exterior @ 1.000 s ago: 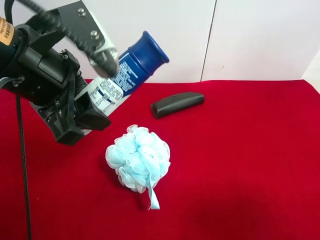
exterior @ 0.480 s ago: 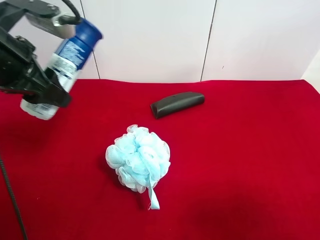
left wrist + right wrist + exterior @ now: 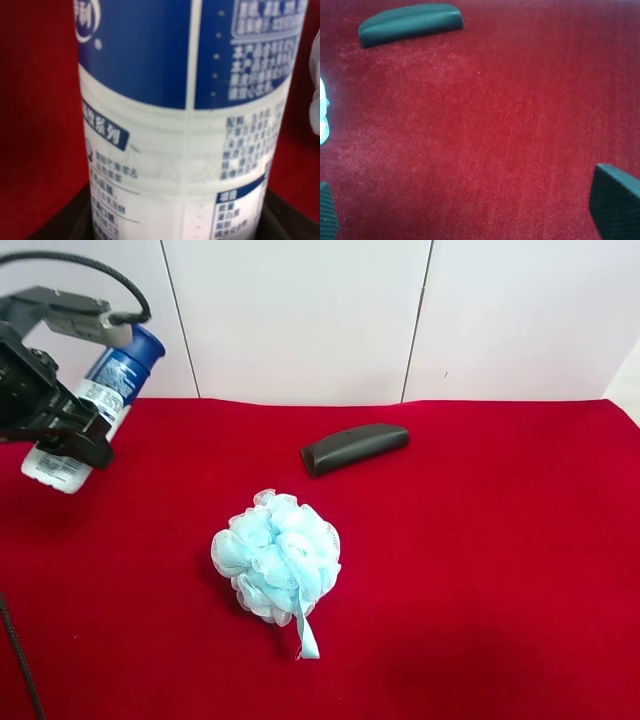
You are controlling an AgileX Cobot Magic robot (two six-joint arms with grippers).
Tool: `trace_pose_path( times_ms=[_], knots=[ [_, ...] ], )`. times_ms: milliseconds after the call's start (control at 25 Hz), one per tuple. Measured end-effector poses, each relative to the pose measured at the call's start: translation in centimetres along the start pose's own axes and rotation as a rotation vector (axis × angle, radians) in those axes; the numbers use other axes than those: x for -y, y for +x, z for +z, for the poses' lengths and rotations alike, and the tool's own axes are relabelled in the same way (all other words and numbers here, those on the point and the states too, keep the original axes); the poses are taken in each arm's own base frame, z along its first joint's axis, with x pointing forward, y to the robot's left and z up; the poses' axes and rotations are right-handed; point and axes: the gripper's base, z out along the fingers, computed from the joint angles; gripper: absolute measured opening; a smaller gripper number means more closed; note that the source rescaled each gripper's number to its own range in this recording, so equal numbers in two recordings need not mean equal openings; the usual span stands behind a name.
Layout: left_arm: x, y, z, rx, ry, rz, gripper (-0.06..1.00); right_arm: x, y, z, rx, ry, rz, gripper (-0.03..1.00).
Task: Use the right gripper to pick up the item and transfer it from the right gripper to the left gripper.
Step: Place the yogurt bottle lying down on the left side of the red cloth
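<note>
The item, a bottle (image 3: 100, 395) with a dark blue cap, a blue upper label and a white lower body, is held tilted above the red cloth at the exterior high view's far left. My left gripper (image 3: 72, 428), with its white-grey box (image 3: 70, 310), is shut on the bottle's lower body. The left wrist view shows the bottle (image 3: 185, 125) close up between dark fingers (image 3: 65, 222). My right gripper (image 3: 470, 210) is open and empty over bare red cloth. Only its fingertips (image 3: 615, 200) show, and it is out of the exterior high view.
A light-blue mesh loofah (image 3: 277, 555) lies mid-table. A dark oblong case (image 3: 355, 448) lies behind it and also shows in the right wrist view (image 3: 410, 22). The red cloth (image 3: 480, 560) covers the table. A white wall stands behind.
My left gripper has carried the bottle further left, to the exterior high view's far left. The loofah and the case have not moved.
</note>
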Motion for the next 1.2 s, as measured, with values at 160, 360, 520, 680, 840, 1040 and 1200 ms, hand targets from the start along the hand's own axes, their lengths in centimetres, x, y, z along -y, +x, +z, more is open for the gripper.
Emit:
trace_pose_path(
  times_ms=[160, 360, 520, 680, 840, 1040, 1200],
  knots=[
    [-0.2, -0.2, 2.4, -0.065, 0.011, -0.007, 0.06, 0.0, 0.0, 0.0, 0.0, 0.0, 0.0, 1.0],
    [-0.4, -0.4, 4.8, -0.102, 0.014, -0.013, 0.06, 0.0, 0.0, 0.0, 0.0, 0.0, 0.0, 1.0],
    [-0.5, -0.3, 6.8, -0.144, 0.018, -0.017, 0.06, 0.0, 0.0, 0.0, 0.0, 0.0, 0.0, 1.0],
    [-0.7, -0.2, 8.7, -0.176, 0.02, -0.026, 0.06, 0.0, 0.0, 0.0, 0.0, 0.0, 0.0, 1.0],
    [-0.7, -0.1, 10.5, -0.199, 0.029, -0.044, 0.06, 0.0, 0.0, 0.0, 0.0, 0.0, 0.0, 1.0],
    [-0.7, 0.2, 12.5, -0.233, 0.037, -0.059, 0.06, 0.0, 0.0, 0.0, 0.0, 0.0, 0.0, 1.0],
    [-0.8, 0.5, 13.9, -0.251, 0.037, -0.082, 0.06, 0.0, 0.0, 0.0, 0.0, 0.0, 0.0, 1.0]
  ],
)
